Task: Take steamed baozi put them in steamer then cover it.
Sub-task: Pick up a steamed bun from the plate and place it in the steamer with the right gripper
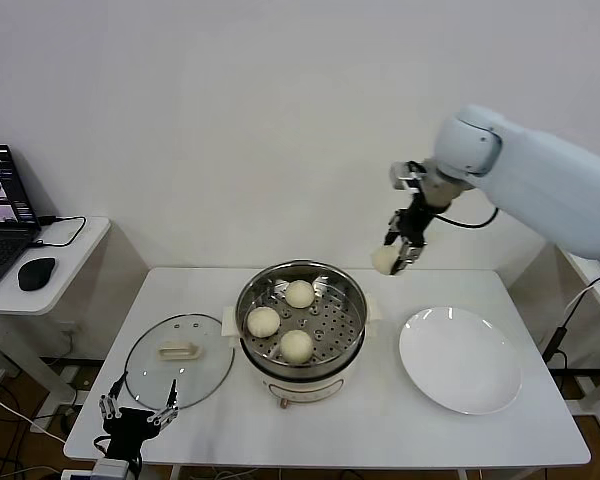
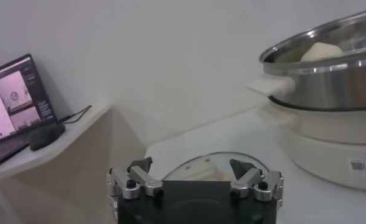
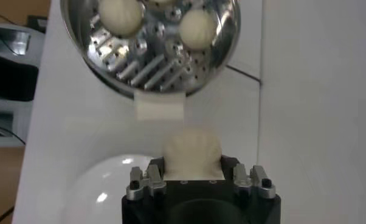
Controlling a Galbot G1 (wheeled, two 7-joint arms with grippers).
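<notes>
The steamer (image 1: 352, 318) stands mid-table with three cream-white baozi on its perforated tray: one at the back (image 1: 299, 293), one at the left (image 1: 264, 321), one at the front (image 1: 296, 345). My right gripper (image 1: 392, 258) is shut on the fourth baozi (image 1: 384, 259) and holds it in the air above the table, right of the steamer's far rim. In the right wrist view the held baozi (image 3: 191, 154) sits between the jaws, with the steamer (image 3: 152, 68) beyond. My left gripper (image 1: 138, 410) hangs open and empty by the table's front left edge.
The glass lid (image 1: 145, 372) with its cream handle (image 1: 178, 349) lies flat left of the steamer. A bare white plate (image 1: 460, 359) lies to the right. A side table (image 1: 65, 262) with laptop (image 1: 2, 215) and mouse (image 1: 36, 272) stands at the left.
</notes>
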